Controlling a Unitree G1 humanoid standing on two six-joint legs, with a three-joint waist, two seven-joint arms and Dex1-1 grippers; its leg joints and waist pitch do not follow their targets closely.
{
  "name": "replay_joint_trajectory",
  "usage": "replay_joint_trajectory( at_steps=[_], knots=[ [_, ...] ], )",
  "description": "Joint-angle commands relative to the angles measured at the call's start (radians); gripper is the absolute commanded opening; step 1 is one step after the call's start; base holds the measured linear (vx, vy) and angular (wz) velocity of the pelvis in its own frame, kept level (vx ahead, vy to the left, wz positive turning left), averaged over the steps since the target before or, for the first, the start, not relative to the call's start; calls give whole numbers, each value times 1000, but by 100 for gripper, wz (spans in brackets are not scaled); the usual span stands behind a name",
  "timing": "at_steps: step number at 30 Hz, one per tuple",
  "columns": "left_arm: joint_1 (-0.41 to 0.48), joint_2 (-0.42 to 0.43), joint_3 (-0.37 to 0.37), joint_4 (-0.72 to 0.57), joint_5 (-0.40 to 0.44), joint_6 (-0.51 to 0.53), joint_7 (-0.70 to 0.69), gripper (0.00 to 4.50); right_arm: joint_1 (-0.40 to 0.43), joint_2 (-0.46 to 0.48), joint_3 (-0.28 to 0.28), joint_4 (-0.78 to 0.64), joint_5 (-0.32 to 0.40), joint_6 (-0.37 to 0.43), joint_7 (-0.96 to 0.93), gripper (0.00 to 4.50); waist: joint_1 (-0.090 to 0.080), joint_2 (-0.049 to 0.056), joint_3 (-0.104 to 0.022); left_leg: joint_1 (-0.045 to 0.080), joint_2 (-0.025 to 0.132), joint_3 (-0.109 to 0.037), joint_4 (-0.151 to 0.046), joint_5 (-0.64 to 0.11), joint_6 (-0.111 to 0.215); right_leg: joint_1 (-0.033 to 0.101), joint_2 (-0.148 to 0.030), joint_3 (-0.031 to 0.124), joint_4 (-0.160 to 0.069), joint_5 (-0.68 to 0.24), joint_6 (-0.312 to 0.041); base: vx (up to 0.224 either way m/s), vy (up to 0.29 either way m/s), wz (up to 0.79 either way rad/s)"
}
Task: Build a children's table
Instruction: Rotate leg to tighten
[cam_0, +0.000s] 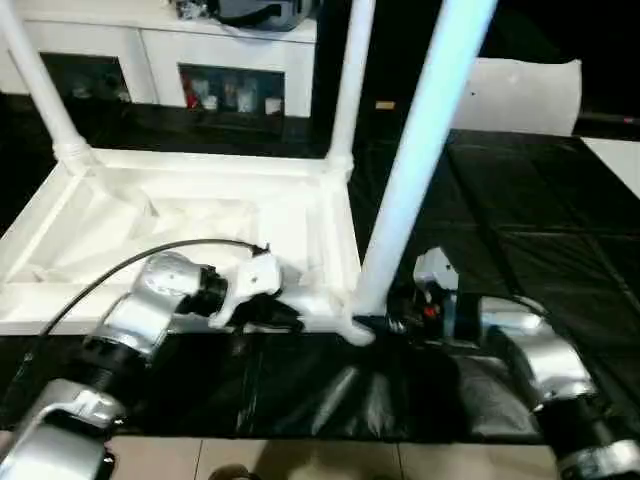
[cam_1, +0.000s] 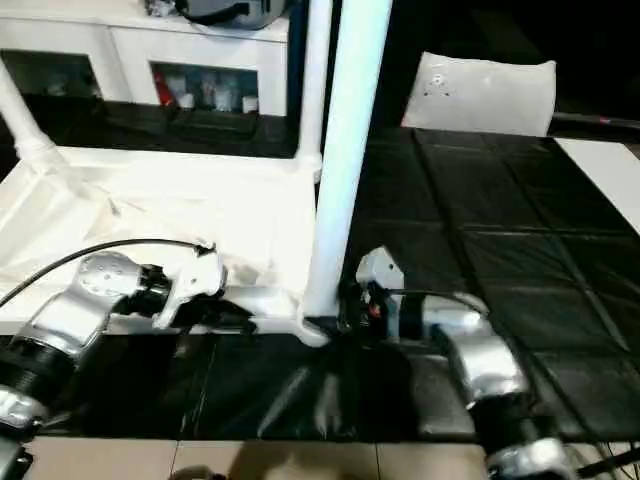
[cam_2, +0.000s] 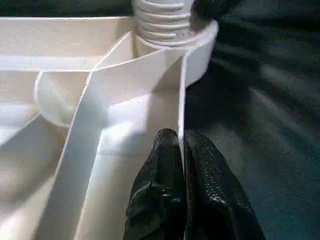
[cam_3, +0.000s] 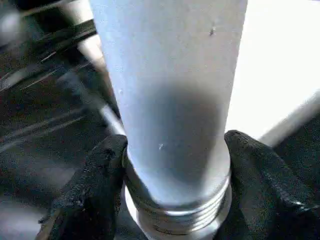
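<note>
We pinch tabletop (cam_0: 200, 215) wall with shut left fingers (cam_2: 160, 170). Right fingers (cam_3: 100, 170) clasp leg (cam_0: 420, 150) base; we keep leg upright, twist threads into corner socket (cam_2: 200, 45).

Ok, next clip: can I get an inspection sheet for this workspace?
Surface: black sheet over a table.
Job's things: white plastic ribbed tabletop, underside up; three white tapered legs stand in corner sockets, nearest leg with its thread still showing.
Clutter: white pillow-like block.
Grippers: left gripper pinches the tabletop's edge wall; right gripper fingers around the nearest leg's base.
Cables: black cable over left wrist.
Surroundings: white cabinet.
</note>
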Motion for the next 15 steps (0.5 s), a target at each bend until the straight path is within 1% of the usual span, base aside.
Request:
replay_joint_trajectory(
  at_steps=[1,2,3,5,6,7,8,9,11,12,13,14,15],
  knots=[
    [-23,-125,53,-22,-51,50,194,0,0,97,27,29,7,40,-114,276,-14,5,-51,13,42,-13,-84,-264,-26,30,-73,32,-91,-365,-178,0,0,0],
    [-23,-158,61,-33,-47,81,240,0,-9,138,7,44,12,41,-171,276,-21,3,-51,14,41,-15,-83,-279,-29,29,-71,31,-94,-396,-163,0,0,0],
    [-24,-176,65,-39,-42,95,271,0,-17,160,-6,52,20,54,-199,276,-21,7,-52,15,41,-16,-83,-281,-27,28,-72,32,-95,-399,-160,0,0,0],
    [-26,-214,76,-47,-35,119,334,0,-39,195,-25,80,8,69,-277,276,-28,6,-53,10,39,-17,-83,-275,-17,30,-70,32,-96,-388,-157,0,0,0],
    [-26,-235,75,-52,-23,127,366,0,-51,213,-28,92,4,67,-298,276,-32,7,-53,7,38,-16,-83,-263,-15,30,-69,32,-96,-369,-159,0,0,0],
    [-27,-253,72,-52,-8,127,399,0,-61,225,-28,103,-1,64,-313,276,-34,6,-55,7,37,-15,-81,-258,-12,30,-68,33,-97,-358,-158,0,0,0],
    [-26,-268,67,-55,6,131,425,0,-69,238,-29,110,-12,66,-338,276,-38,5,-54,4,36,-14,-80,-247,-1,30,-66,33,-97,-340,-159,0,0,0],
    [-23,-286,65,-63,23,145,455,0,-78,256,-31,121,-31,62,-376,276,-39,8,-55,4,36,-14,-80,-243,1,31,-67,33,-97,-336,-159,0,0,0],
    [-20,-306,60,-70,47,160,494,0,-89,282,-41,133,-53,71,-437,276,-40,8,-57,3,38,-14,-80,-221,4,31,-65,33,-93,-288,-164,0,0,0],
    [-20,-306,53,-69,60,160,499,0,-90,287,-43,135,-59,67,-449,276,-42,2,-59,0,38,-13,-79,-201,8,35,-64,32,-88,-250,-171,0,0,0],
    [-20,-305,52,-68,62,160,500,0,-90,287,-43,135,-59,66,-450,276,-40,6,-60,-1,37,-13,-78,-187,14,37,-65,32,-86,-225,-175,0,0,0],
    [-23,-285,34,-61,86,149,499,0,-87,295,-56,138,-52,57,-459,311,-40,10,-61,1,38,-12,-76,-175,21,37,-64,32,-84,-191,-180,0,0,0],
    [-22,-282,34,-60,87,149,498,0,-87,295,-59,138,-50,54,-459,332,-40,8,-62,0,38,-12,-76,-170,26,37,-64,32,-83,-175,-184,0,0,0]
  ],
)
